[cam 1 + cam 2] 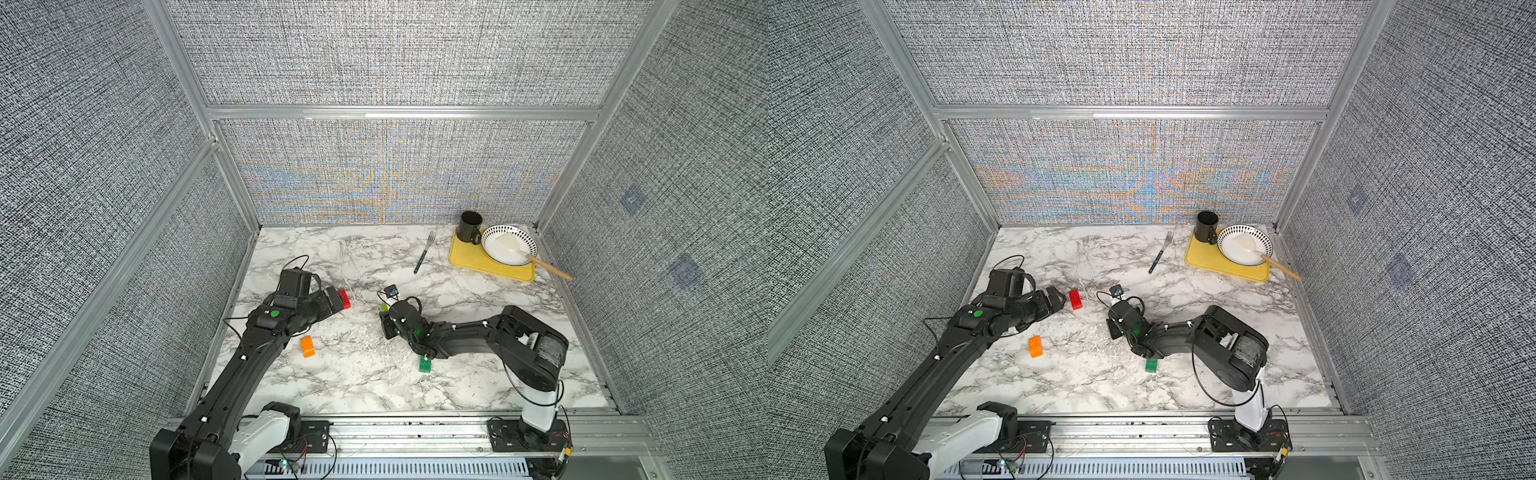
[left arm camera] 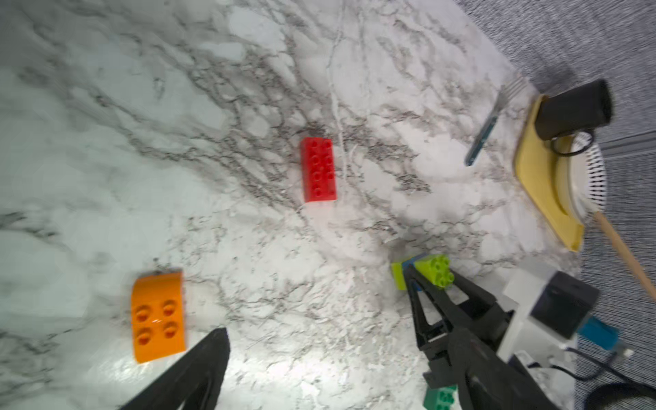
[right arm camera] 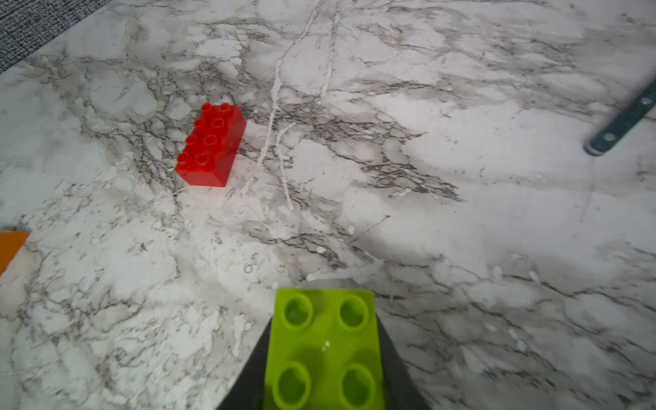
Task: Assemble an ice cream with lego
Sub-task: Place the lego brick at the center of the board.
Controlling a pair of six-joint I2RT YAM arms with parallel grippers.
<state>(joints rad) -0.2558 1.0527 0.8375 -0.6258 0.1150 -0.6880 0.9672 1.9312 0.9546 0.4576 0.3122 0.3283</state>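
Note:
The lego lies spread on the marble table (image 1: pixel 478 332). A red long brick (image 1: pixel 345 300) (image 2: pixel 318 169) lies studs up just ahead of my left gripper (image 1: pixel 1061 302) (image 2: pixel 330 372), which hangs open and empty. An orange rounded brick (image 1: pixel 307 347) (image 2: pixel 158 316) lies beside that arm. My right gripper (image 1: pixel 384 316) (image 3: pixel 324 355) is shut on a lime-blue-lime stem (image 2: pixel 426 271) (image 3: pixel 324 349), held tilted low over the table's middle. A dark green brick (image 1: pixel 425 365) (image 2: pixel 440 397) lies partly under the right arm.
A fork (image 1: pixel 424 251) lies toward the back. At the back right a yellow board (image 1: pixel 478 262) carries a black mug (image 1: pixel 469 227) and a white bowl (image 1: pixel 509 245) with a wooden-handled spatula (image 1: pixel 548 268). Fabric walls enclose three sides.

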